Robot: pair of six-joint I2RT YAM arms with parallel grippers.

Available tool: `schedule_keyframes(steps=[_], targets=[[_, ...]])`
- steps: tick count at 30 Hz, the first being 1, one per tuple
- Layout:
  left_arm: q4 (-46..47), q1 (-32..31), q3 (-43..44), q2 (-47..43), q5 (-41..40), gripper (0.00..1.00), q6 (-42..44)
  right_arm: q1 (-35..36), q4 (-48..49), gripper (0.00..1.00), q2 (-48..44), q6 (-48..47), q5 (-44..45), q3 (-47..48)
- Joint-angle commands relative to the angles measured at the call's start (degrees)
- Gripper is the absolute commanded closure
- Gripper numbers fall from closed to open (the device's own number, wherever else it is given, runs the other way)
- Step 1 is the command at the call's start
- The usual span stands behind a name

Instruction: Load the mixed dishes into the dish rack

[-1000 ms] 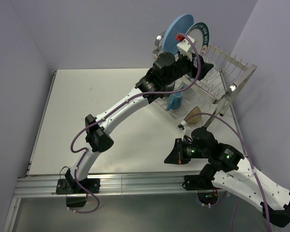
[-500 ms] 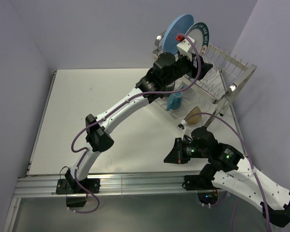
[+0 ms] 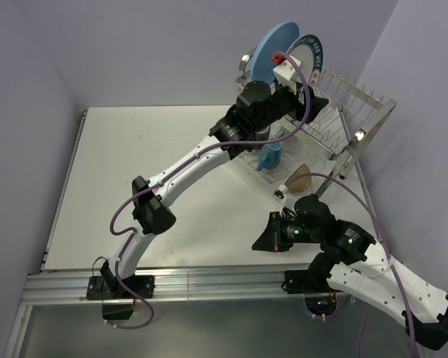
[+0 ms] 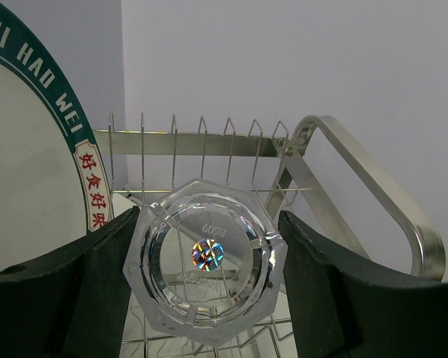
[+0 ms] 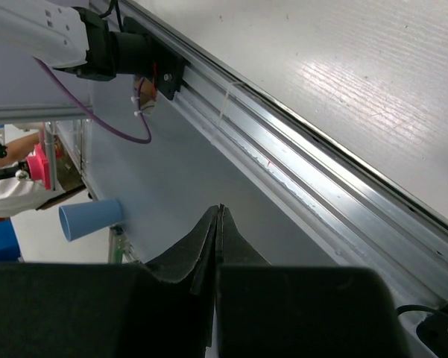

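My left gripper [image 3: 311, 100] reaches over the upper tier of the silver wire dish rack [image 3: 361, 104]. It is shut on the clear glass [image 4: 206, 257], whose base faces the camera, just above the rack's prongs [image 4: 201, 138]. The large light-blue plate [image 3: 272, 43] and the white plate with the teal lettered rim [image 3: 314, 51] stand upright in the rack. The white plate is close on the left in the left wrist view [image 4: 30, 171]. A light-blue cup [image 3: 269, 156] sits on the lower tier. My right gripper [image 3: 261, 243] is shut and empty near the table's front edge [image 5: 218, 212].
A tan-coloured rounded dish [image 3: 300, 177] lies at the rack's near foot. The rack's slanted leg [image 3: 350, 153] stands beside it. The aluminium rail [image 5: 320, 186] runs along the table's front edge below my right gripper. Walls close in at the back and right.
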Motion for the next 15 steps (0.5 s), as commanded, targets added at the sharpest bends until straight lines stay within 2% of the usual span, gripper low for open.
schedule_keyframes(steps=[1, 12, 14, 15], targets=[[-1.6, 0.5, 2.0, -0.1, -0.2, 0.35, 1.6, 0.6, 3.3, 1.00, 0.5, -0.3, 1.1, 1.2], [-1.9, 0.6, 1.8, -0.1, -0.2, 0.24, 2.5, 0.6, 3.3, 1.00, 1.3, -1.2, 1.3, 1.6], [-1.6, 0.7, 2.0, -0.1, -0.1, 0.21, 2.6, 0.6, 3.2, 1.00, 1.3, -1.4, 1.5, 1.8], [-1.6, 0.7, 2.0, -0.1, 0.0, 0.14, 2.5, 0.6, 3.1, 1.00, 1.3, -1.4, 1.4, 1.8]])
